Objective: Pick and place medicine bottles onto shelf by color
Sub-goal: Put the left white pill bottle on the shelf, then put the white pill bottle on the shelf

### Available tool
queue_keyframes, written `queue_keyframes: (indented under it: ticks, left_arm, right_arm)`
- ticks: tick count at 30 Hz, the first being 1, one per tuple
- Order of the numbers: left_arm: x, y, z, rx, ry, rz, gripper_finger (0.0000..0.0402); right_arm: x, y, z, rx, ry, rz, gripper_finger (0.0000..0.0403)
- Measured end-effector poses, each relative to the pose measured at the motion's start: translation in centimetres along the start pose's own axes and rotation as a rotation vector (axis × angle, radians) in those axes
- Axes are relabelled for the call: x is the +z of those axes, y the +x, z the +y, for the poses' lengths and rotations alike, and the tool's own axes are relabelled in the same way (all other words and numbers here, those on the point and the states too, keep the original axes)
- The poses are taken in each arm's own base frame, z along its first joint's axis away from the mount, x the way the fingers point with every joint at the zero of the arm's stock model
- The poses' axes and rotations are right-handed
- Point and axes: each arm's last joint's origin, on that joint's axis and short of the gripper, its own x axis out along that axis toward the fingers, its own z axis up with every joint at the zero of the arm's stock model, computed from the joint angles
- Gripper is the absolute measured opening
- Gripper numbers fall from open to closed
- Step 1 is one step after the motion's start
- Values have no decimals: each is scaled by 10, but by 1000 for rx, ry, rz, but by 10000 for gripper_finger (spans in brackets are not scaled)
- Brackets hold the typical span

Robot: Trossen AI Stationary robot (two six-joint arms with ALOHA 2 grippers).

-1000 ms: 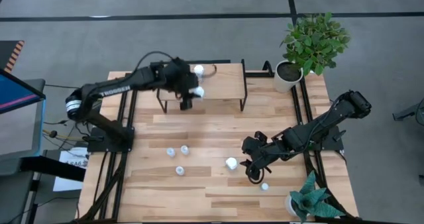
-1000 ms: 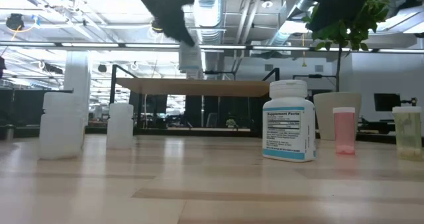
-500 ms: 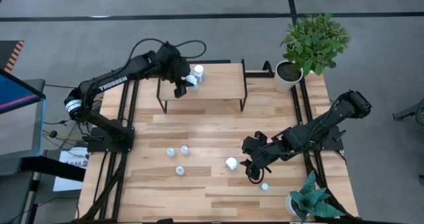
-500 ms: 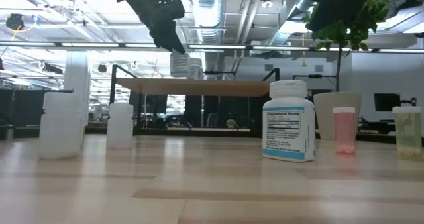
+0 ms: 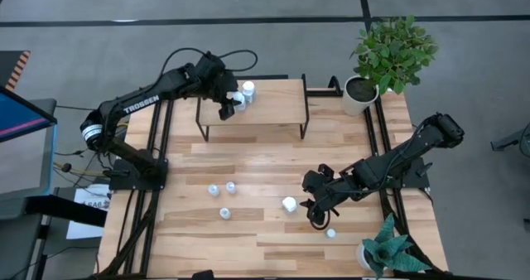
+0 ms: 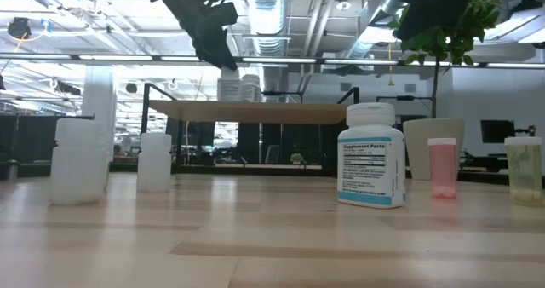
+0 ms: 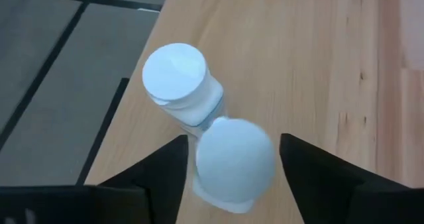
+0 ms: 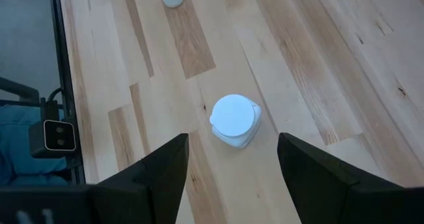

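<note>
The shelf (image 5: 273, 102) stands at the table's far side. A white bottle (image 5: 248, 88) stands on its left part. My left gripper (image 5: 233, 104) is over the shelf, opening around a second white bottle (image 7: 233, 161) right beside the first (image 7: 177, 78). In the low view both bottles (image 6: 228, 88) (image 6: 249, 88) show side by side on the shelf top (image 6: 281, 111). My right gripper (image 5: 314, 213) is open and empty over the table's near right. Another white bottle (image 8: 234, 121) stands on the table just ahead of it. My left gripper is letting go of the white bottle, one finger on each side. The fingers come from above, slanting from the table's left. The bottle stands upright, its base at the shelf top.
Three small pale-blue bottles (image 5: 214, 190) (image 5: 231, 186) (image 5: 224, 213) and one tiny bottle (image 5: 330, 233) stand on the table's near half. The low view shows a pink bottle (image 6: 442, 167) and a yellowish one (image 6: 522, 170). Potted plants stand at the far right (image 5: 393, 52) and near right (image 5: 385, 251).
My left gripper has carried the white bottle from the shelf's near edge toward the far edge and a little left. It has then lowered the bottle onto the shelf top beside the other white bottle. The bottle has stayed upright.
</note>
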Motion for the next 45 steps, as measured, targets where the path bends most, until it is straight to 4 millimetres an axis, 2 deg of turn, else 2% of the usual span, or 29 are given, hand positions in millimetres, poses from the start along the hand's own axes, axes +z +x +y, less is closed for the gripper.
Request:
queue_keyframes:
  ticks: [7,9,15,18,22,25,30,33,36,39,41,45]
  left_arm:
    - [2,0,0,5,9,-16,241]
    - [7,-6,2,11,21,-32,241]
    - [36,-39,0,14,47,-108,241]
    - [46,-59,-5,-6,57,-99,241]
    - [48,-77,-17,-53,72,-33,241]
    - [46,-85,-25,-76,94,-15,242]
    - [45,-93,-32,-89,115,-24,242]
    - [45,-94,-32,-87,117,-29,242]
    - [45,-94,-32,-88,117,-30,242]
    - [45,-94,-32,-88,115,-28,242]
    - [45,-94,-32,-88,114,-27,242]
    - [45,-94,-32,-88,118,-25,242]
  right_arm:
    - [0,0,0,0,2,0,256]
    - [0,0,0,1,2,-1,256]
    - [4,0,3,32,-6,-33,256]
    - [-1,-3,14,90,-37,-57,256]
    - [-17,-9,34,149,-36,-70,254]
    - [-30,1,42,108,4,-48,251]
    - [-36,36,43,16,71,36,239]
    - [-27,51,40,-48,83,93,231]
    - [-11,56,34,-144,66,152,223]
    - [8,52,33,-195,17,170,216]
    - [20,50,33,-183,7,160,211]
    - [28,51,33,-103,-13,193,208]
